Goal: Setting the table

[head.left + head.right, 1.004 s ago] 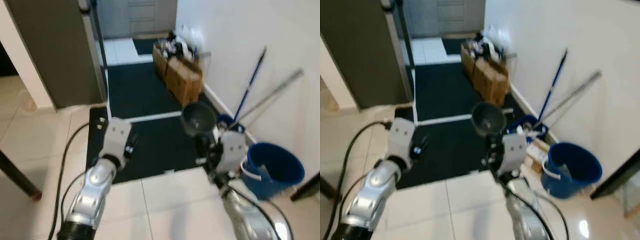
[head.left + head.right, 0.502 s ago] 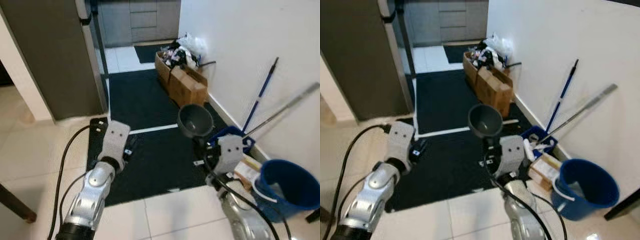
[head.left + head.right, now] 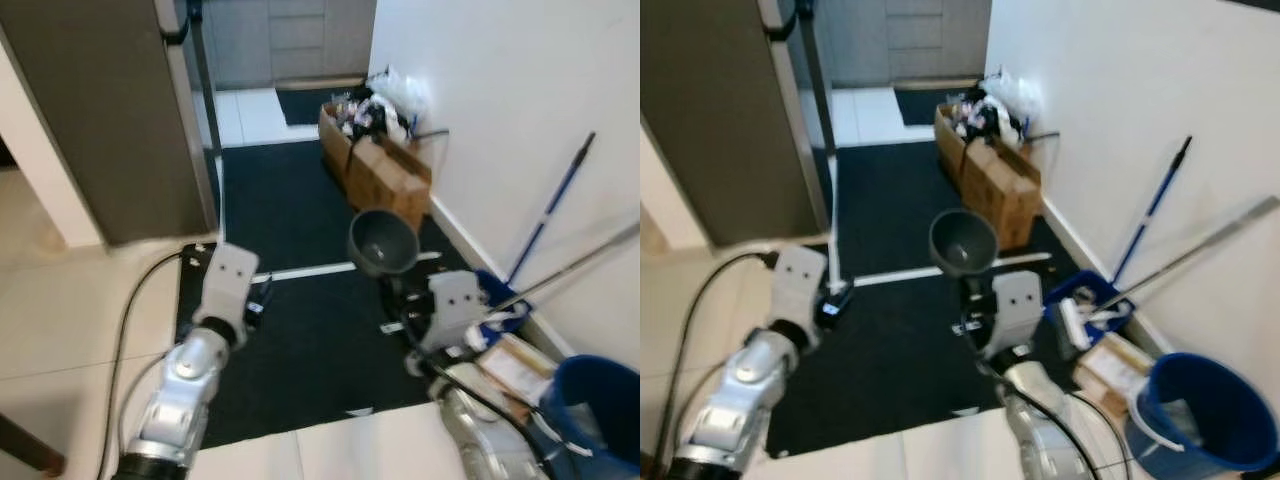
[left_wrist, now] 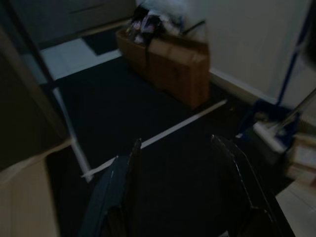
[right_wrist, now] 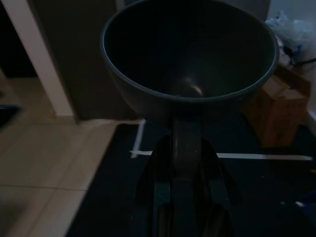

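Observation:
A dark grey bowl (image 3: 383,242) is held upright in front of me, above the black mat. My right gripper (image 5: 185,163) is shut on the bowl (image 5: 190,59), its fingers pinching it below the rim. The bowl's inside looks empty. My left gripper (image 4: 180,168) is open with nothing between its fingers (image 4: 113,192), hovering over the black mat at the left of the bowl. The left wrist housing (image 3: 228,285) sits level with the right one (image 3: 450,305).
A black mat (image 3: 290,200) runs down a hallway toward the kitchen. Cardboard boxes with clutter (image 3: 385,160) line the right wall. A blue bucket (image 3: 1200,415), mop handles (image 3: 1150,215) and a blue dustpan (image 3: 1090,300) stand at the right. A dark cabinet (image 3: 110,110) rises at the left.
The camera has moved forward and turned a little left, so the bucket slid toward the right edge. Both arms keep their pose and the bowl stays held.

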`<state>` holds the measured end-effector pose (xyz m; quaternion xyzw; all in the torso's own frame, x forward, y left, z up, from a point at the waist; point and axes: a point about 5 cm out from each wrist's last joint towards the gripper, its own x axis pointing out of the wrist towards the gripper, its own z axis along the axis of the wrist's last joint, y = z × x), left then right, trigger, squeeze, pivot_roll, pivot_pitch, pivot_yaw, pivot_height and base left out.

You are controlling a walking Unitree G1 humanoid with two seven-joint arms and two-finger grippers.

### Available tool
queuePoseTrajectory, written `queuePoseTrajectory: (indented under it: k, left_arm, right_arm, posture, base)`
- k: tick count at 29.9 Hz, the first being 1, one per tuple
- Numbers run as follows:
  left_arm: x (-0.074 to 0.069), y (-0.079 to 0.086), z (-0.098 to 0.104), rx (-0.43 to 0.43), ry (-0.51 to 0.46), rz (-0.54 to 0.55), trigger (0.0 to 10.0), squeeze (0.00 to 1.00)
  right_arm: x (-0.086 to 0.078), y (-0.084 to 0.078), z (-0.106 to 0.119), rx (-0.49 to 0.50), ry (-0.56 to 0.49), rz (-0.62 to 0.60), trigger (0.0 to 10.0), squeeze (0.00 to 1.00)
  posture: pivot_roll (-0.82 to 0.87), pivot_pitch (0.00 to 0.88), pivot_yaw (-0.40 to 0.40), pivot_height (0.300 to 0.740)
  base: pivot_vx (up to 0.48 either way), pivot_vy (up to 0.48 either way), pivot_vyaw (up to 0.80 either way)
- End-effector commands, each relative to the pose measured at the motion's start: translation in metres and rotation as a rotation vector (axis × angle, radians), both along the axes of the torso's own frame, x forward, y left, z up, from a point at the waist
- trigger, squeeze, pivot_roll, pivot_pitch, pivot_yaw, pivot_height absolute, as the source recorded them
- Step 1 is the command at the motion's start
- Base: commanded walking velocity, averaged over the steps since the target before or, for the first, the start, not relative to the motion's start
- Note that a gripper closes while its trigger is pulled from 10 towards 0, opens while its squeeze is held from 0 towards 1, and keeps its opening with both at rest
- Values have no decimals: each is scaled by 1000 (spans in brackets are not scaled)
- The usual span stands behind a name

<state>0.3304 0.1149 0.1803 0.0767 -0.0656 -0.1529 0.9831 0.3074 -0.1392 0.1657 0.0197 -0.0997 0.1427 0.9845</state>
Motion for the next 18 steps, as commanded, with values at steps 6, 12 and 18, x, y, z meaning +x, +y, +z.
queuePoseTrajectory:
  k: [6,12,18]
  left_arm:
    - [-6,3,-10,-23,59,-18,10000,0]
    - [-10,1,-12,-49,82,-34,10000,0]
    - [-12,5,-12,-46,87,-23,10000,0]
  right_arm:
    - [-2,7,-3,6,10,22,10000,0]
    - [-3,10,-3,8,12,31,10000,0]
    - [-3,12,-3,13,13,36,10000,0]
  posture:
    - [76,89,80,740]
    - [77,92,80,740]
    - [84,93,80,740]
  base:
    - [0,0,794]
    - [0,0,794]
    - [0,0,794]
